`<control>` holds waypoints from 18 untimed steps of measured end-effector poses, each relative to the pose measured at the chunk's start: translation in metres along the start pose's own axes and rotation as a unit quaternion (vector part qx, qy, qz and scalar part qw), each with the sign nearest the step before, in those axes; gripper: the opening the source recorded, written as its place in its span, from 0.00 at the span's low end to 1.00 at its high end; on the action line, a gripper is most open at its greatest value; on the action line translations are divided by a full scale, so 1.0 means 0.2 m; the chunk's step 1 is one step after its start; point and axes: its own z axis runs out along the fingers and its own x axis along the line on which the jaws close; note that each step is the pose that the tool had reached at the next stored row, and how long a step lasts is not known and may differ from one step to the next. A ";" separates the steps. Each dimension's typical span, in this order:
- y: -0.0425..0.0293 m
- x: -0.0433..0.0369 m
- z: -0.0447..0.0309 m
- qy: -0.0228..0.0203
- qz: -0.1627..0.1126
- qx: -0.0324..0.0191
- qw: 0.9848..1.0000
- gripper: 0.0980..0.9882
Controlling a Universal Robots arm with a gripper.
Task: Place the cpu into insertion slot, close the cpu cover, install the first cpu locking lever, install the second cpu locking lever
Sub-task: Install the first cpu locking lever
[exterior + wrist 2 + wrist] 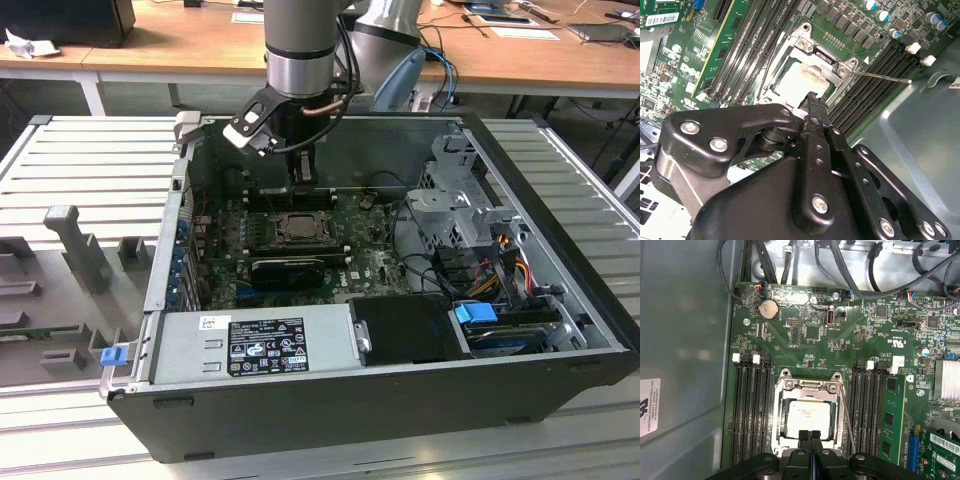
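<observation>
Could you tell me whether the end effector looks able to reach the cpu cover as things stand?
Probably yes. The shut end effector sits right at the edge of the cover, which lies flat over the cpu. Nothing stands between them in the first wrist view.

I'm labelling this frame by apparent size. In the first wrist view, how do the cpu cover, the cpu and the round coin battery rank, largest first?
1. cpu cover, the metal frame around the socket.
2. cpu, seen inside the cover's window.
3. coin battery, clearly the smallest.
</observation>
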 end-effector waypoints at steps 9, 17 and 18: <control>0.001 0.000 -0.021 0.000 0.000 0.000 1.000 0.01; 0.001 0.000 -0.033 0.000 0.000 0.000 1.000 0.01; 0.001 0.000 -0.035 0.000 0.000 0.000 1.000 0.01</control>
